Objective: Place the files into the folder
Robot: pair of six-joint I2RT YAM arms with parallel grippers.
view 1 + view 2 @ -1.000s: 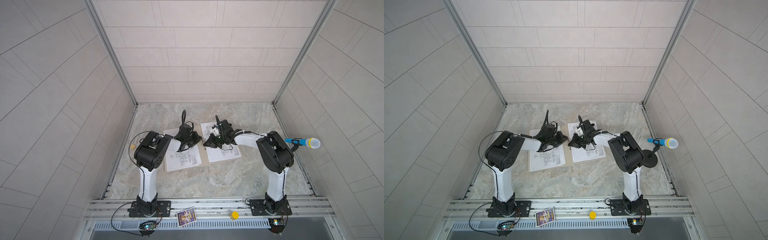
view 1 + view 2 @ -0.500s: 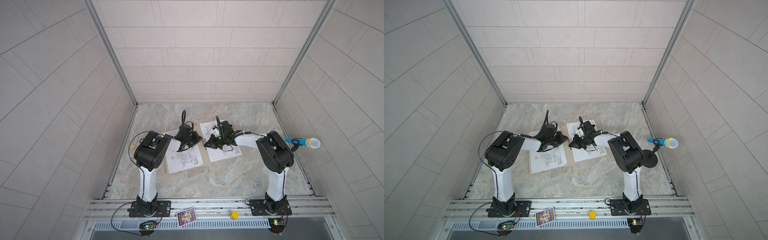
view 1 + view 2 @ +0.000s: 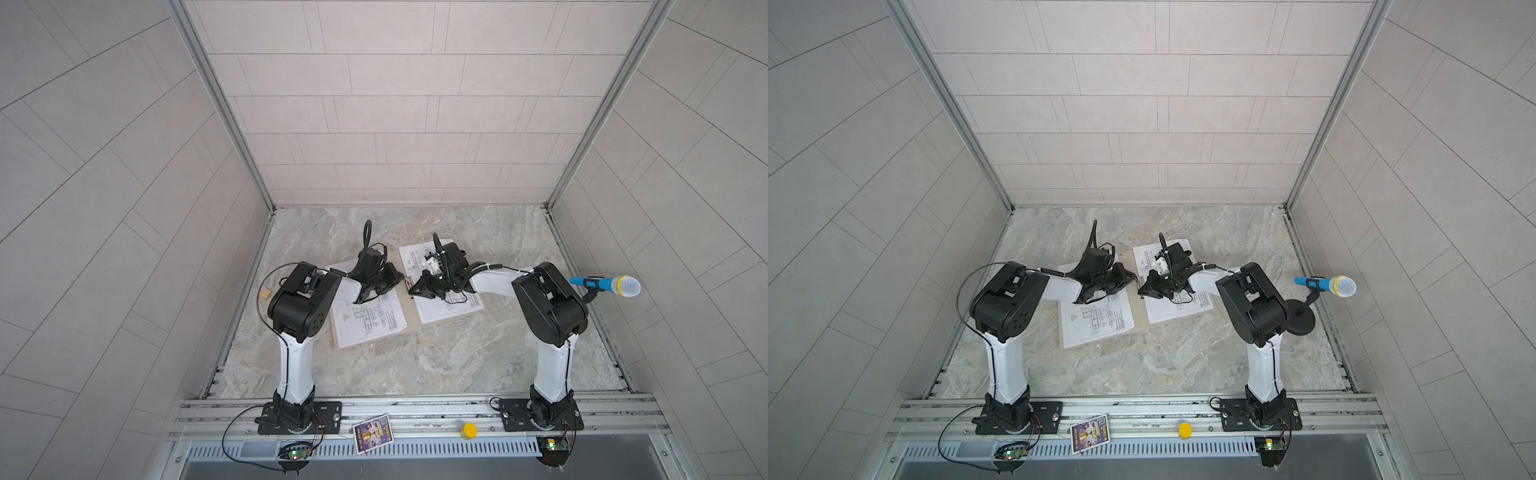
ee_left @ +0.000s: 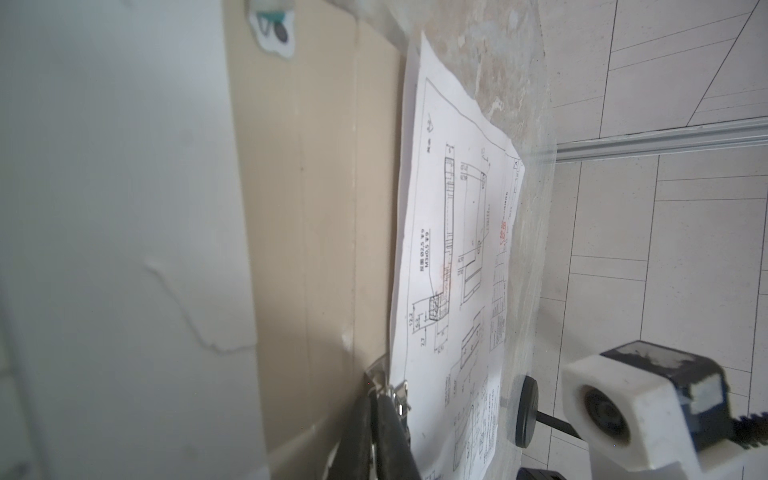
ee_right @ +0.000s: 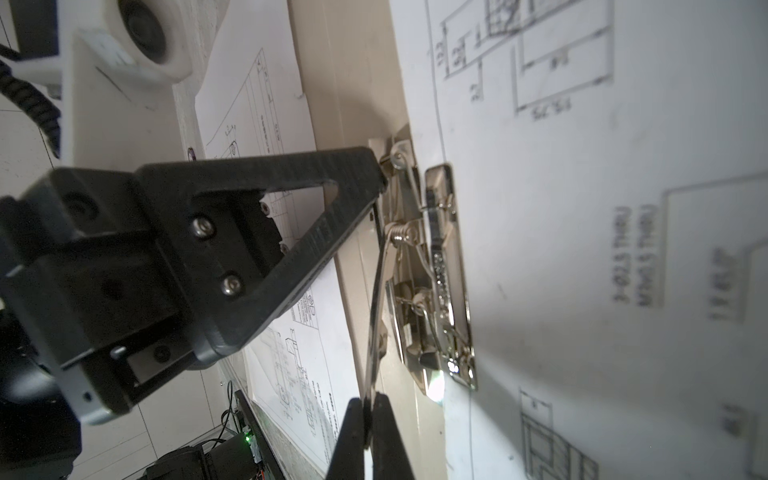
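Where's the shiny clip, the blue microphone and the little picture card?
shiny clip [image 5: 439,268]: right wrist view, on its long silver bar.
blue microphone [image 3: 604,284]: in a top view, on its blue handle.
picture card [image 3: 372,433]: in a top view, on its colourful face.

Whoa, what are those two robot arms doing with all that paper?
Two robot arms are working on an open tan folder that lies flat on the marble table. A printed sheet lies on its left half and a second sheet on its right half. Both grippers are shut and meet at the folder's middle fold. The left gripper touches one end of the metal clip, and the right gripper seems to pinch the clip's thin bar. The folder is not closed yet.
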